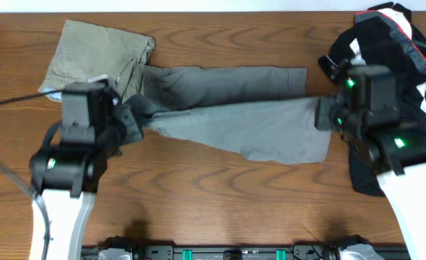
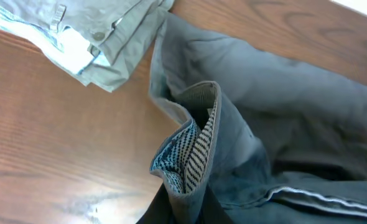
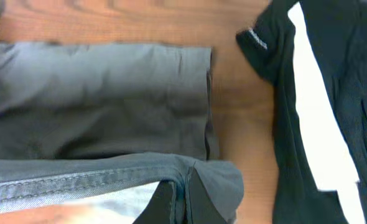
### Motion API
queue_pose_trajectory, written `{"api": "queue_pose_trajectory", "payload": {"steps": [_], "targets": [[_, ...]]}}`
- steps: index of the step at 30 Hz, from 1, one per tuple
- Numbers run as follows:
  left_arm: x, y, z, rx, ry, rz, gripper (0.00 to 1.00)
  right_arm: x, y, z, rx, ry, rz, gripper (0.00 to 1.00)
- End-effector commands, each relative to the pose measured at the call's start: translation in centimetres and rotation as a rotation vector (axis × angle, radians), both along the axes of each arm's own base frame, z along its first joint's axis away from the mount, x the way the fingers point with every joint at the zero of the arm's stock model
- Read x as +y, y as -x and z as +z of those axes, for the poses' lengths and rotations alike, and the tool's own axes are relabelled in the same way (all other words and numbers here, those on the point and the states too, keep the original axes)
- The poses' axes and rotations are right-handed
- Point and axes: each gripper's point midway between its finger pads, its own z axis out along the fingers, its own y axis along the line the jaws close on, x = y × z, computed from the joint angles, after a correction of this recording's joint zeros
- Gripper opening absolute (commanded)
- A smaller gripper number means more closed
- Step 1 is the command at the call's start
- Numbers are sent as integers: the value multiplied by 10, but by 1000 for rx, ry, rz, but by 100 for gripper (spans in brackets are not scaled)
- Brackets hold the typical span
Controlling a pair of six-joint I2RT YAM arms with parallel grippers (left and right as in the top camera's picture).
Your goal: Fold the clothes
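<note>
Plain grey shorts [image 1: 260,130], khaki shorts [image 1: 90,54], black striped top [image 1: 377,35]

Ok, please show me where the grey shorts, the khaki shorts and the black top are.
grey shorts [image 1: 227,85]: overhead view, on its flat far half.
khaki shorts [image 1: 90,50]: overhead view, middle of the folded cloth.
black top [image 1: 375,40]: overhead view, black cloth beside the stripes.

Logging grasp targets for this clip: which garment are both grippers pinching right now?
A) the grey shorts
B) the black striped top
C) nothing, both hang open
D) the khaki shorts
A: the left gripper is shut on one end of the grey shorts and the right gripper on the other end. The khaki shorts and black top lie ungripped.
</note>
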Motion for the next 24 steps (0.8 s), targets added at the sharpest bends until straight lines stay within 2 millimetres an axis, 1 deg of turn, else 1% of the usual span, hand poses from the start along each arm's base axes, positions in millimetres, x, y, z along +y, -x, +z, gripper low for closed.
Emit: {"api": "queue_pose_trajectory", "payload": {"steps": [1,4,7,11,15,20,24], "targets": [[20,-19,-13,29,-87,76,6,-18,-26,-2,-30,82,-51,1],[23,-41,-31,53,-112,92,6,-17,-53,-9,-64,93,-46,1],[24,-67,-46,51,-125,103,6,-21,-80,-18,-93,92,-63,1],[28,-104,-63,12,-153,131,6,-21,-111,-42,-97,95,-34,1],[27,-134,-80,-22,-148,138,6,-12,-140,-68,-112,97,19,1],[24,-162,-102,-48,-144,140,6,-8,-174,-97,-149,92,16,1],[23,-179,-116,-71,-140,142,6,-6,-191,-116,-174,91,12,1]]}}
